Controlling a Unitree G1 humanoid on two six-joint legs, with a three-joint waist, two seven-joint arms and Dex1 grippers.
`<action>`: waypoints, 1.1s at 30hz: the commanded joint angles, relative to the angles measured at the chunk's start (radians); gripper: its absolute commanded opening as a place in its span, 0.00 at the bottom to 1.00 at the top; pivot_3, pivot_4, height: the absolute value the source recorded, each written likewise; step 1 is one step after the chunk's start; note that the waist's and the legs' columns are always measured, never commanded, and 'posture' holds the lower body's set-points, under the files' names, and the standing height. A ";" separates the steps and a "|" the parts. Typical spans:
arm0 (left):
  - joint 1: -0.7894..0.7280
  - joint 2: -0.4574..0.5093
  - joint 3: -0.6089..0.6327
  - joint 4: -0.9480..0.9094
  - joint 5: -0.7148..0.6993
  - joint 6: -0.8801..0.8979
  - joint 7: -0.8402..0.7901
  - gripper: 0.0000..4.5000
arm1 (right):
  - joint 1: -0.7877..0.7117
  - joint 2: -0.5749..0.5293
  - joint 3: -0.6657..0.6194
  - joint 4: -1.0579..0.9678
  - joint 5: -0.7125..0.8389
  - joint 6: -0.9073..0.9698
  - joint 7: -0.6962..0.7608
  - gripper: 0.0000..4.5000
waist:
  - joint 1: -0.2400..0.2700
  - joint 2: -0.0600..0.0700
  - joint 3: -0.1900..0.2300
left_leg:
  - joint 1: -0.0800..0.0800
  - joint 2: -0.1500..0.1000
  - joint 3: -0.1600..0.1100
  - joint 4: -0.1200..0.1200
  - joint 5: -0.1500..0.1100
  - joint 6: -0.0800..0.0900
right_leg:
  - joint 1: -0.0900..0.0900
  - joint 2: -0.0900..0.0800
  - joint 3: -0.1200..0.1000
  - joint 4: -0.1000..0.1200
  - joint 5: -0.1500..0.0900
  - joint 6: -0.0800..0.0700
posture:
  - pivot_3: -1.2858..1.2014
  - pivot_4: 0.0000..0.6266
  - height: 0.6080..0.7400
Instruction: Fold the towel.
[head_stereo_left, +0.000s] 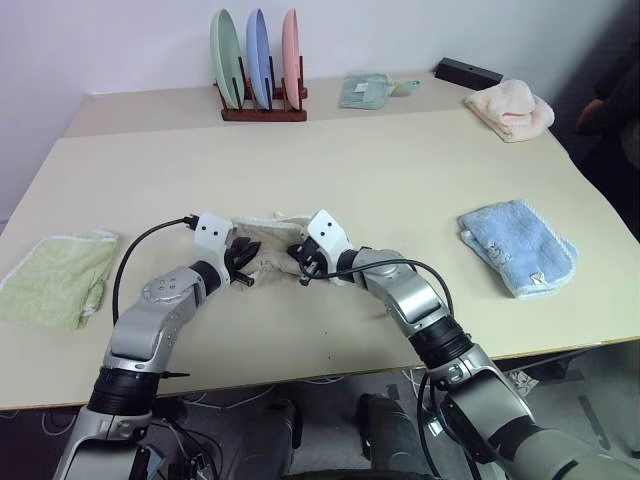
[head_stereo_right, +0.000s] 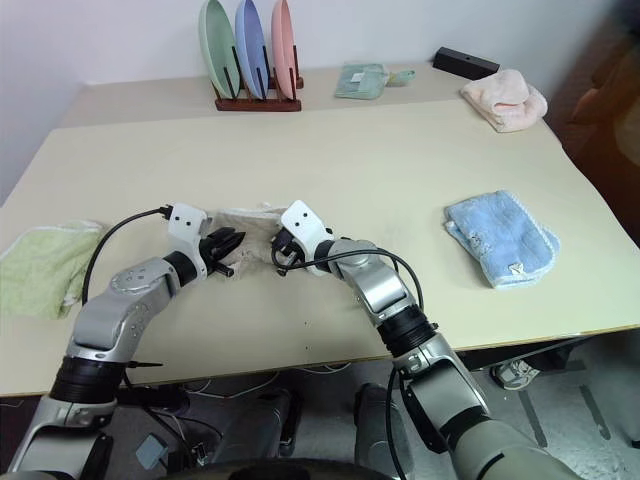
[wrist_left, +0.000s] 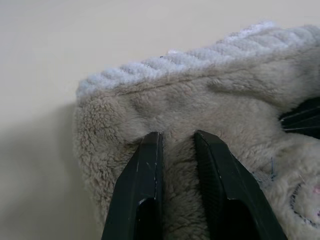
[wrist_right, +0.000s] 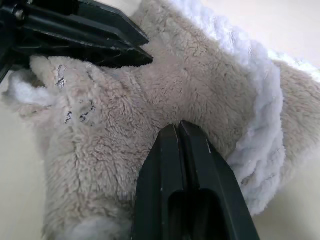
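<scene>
The beige towel (head_stereo_left: 268, 240) lies bunched up in the middle of the table, its white corded edging (wrist_left: 165, 67) on top. My left gripper (wrist_left: 175, 137) comes at it from the left, shut on a fold of the pile that fills the narrow gap between its black fingers (wrist_left: 147, 165). From the right, my right gripper (wrist_right: 177, 125) has its fingers shut tight together, tips pressed into the towel's nap (wrist_right: 150, 85). I cannot see fabric caught between them. In the head views both grippers (head_stereo_left: 243, 262) (head_stereo_left: 305, 262) sit close together at the towel.
A light green towel (head_stereo_left: 55, 275) lies at the table's left edge and a light blue towel (head_stereo_left: 518, 245) at the right. At the back stand a plate rack (head_stereo_left: 260, 65), a small green dustpan (head_stereo_left: 367, 90), a black box (head_stereo_left: 468, 72) and a pink towel (head_stereo_left: 510, 108).
</scene>
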 joint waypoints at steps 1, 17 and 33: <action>0.053 -0.014 0.026 -0.006 0.014 -0.041 -0.020 0.23 | 0.029 -0.017 -0.027 -0.017 -0.017 -0.015 -0.012 0.01 | 0.000 0.000 0.000 | 0.000 0.000 0.000 0.000 0.000 0.000 | 0.000 0.000 0.000 0.000 0.000 0.000 | 0.52 0.24 0.96; 0.318 0.091 0.365 -0.335 -0.166 -0.140 -0.197 0.23 | 0.018 -0.026 -0.374 -0.303 0.346 0.573 -0.047 0.99 | 0.000 0.000 0.001 | -0.002 0.001 0.000 -0.002 0.000 0.000 | -0.003 0.001 0.000 -0.001 0.000 -0.002 | 0.52 0.24 0.96; 0.423 0.086 0.375 -0.488 -0.284 -0.074 -0.213 0.23 | -0.105 0.163 -0.365 -0.006 0.377 0.577 -0.092 0.60 | -0.024 0.000 0.001 | -0.002 0.004 0.000 -0.003 0.000 0.000 | -0.003 0.004 0.001 0.000 0.001 -0.003 | 0.52 0.24 0.96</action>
